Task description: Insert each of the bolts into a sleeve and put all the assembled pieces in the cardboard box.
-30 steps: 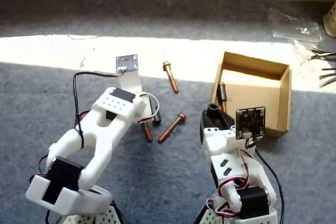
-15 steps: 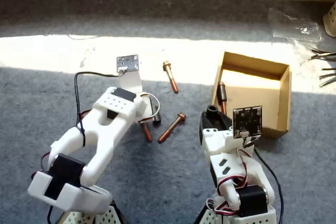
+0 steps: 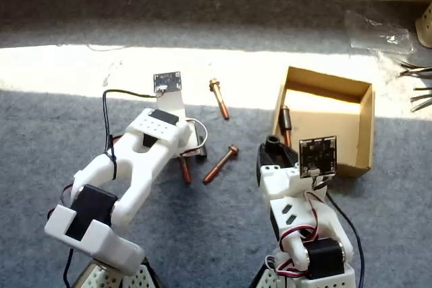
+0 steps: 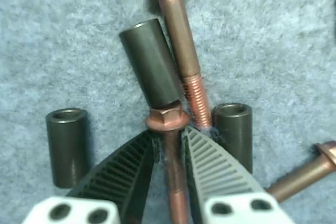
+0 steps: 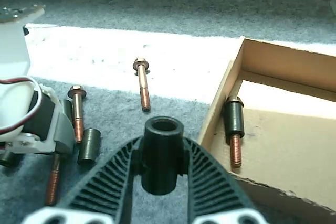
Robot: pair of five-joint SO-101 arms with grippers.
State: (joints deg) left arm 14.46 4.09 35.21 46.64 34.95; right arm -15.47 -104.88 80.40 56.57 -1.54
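Only right gripper loaded, parts crowded
The right gripper point(image 5: 164, 144) clamps an upright sleeve point(image 5: 164, 161); the left gripper point(image 4: 169, 134) stands open around a bolt point(image 4: 172, 174) whose head touches a loose sleeve point(image 4: 152, 64), so lifting could drag it. Farther off, the cardboard box point(image 5: 283, 64) holds one assembled piece point(image 5: 234, 124).

Copper bolts point(image 3: 219, 98), dark cylindrical sleeves point(image 4: 66, 145), one assembled piece point(image 5: 234, 129) lying inside cardboard box point(image 3: 329, 83)

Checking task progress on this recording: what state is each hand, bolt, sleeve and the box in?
Left hand: slightly open around a copper-coloured metal bolt, no sleeve on it.
Right hand: shut on a dark cylindrical metal sleeve, empty.
Brown cardboard box: open, holds one sleeved bolt.
Loose bolts: lying on carpet, unsleeved.
Loose sleeves: lying on carpet.
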